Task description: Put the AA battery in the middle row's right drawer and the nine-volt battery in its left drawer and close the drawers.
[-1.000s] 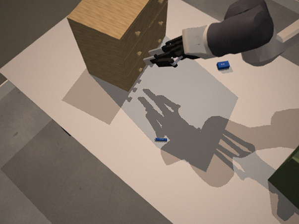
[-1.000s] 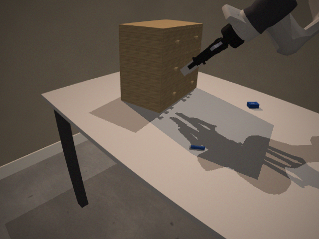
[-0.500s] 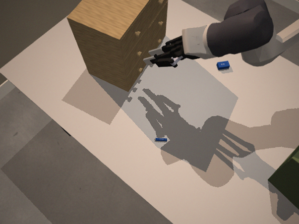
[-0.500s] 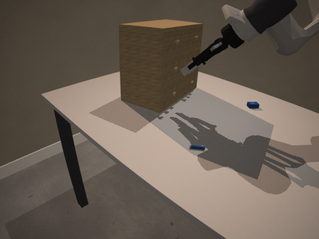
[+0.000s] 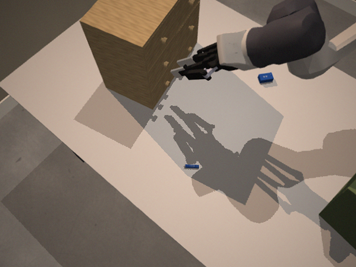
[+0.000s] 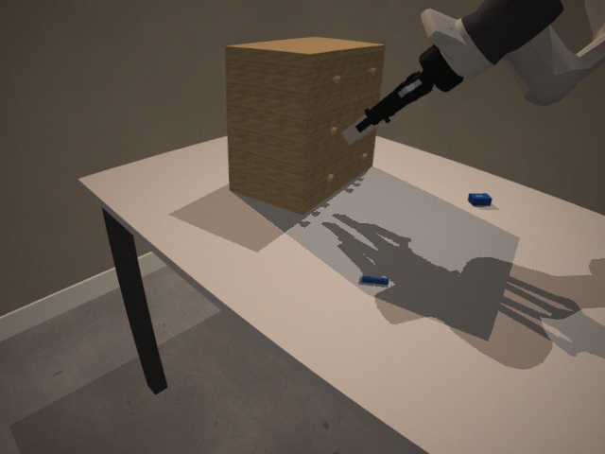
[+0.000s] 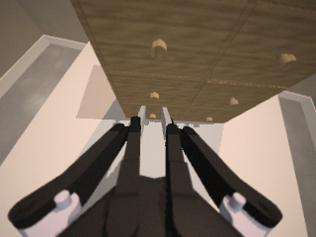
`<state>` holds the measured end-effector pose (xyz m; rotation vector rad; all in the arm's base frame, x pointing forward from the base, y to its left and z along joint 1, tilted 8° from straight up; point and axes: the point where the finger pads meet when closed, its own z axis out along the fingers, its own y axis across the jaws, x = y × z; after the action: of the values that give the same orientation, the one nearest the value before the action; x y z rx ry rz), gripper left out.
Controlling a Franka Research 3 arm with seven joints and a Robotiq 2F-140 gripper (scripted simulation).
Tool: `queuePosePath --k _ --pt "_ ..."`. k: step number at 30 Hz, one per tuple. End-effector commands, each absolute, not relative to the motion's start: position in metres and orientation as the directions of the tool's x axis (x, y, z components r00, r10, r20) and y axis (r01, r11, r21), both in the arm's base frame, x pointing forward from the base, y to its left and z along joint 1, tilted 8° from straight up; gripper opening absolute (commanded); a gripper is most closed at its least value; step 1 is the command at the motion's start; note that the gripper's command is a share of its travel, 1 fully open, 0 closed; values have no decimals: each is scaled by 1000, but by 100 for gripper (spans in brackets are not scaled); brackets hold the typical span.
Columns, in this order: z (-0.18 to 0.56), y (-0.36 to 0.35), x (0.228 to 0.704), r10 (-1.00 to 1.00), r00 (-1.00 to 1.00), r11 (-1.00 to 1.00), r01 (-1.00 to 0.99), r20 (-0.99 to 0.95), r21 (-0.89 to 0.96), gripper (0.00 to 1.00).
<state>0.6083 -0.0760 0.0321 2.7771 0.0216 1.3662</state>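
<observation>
The wooden chest [image 5: 143,38] stands at the back of the table, and it also shows in the exterior view [image 6: 300,122]. All its drawers look pushed in. My gripper [image 5: 177,70] hangs in the air just in front of the knob of the middle row's left drawer [image 6: 334,130], apart from it. Its fingers stand close together with a small gap and hold nothing [image 7: 152,118]. The nine-volt battery [image 5: 265,77] [image 6: 479,199] is a blue block lying on the table just below the arm in the top view. The AA battery [image 5: 192,166] [image 6: 373,280] is a thin blue cylinder lying nearer the table's front edge.
A dark green box [image 5: 352,204] stands at the table's lower right corner. The arm's base [image 5: 318,62] is at the back right. The table's front edge runs diagonally below the AA battery.
</observation>
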Motion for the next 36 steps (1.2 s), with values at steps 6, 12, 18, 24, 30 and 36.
queuePosePath --k 6,12,18,24,30,36 --pt "32 -76 611 33 610 -999 -8 792 48 20" --pt "33 -76 618 33 610 -999 -8 792 48 20" --pt "34 -76 624 33 610 -999 -8 792 48 20" --pt "35 -76 635 33 610 -999 -8 792 48 20" --pt "36 -76 641 33 610 -999 -8 792 48 20" --pt "36 -76 643 33 610 -999 -8 792 48 20"
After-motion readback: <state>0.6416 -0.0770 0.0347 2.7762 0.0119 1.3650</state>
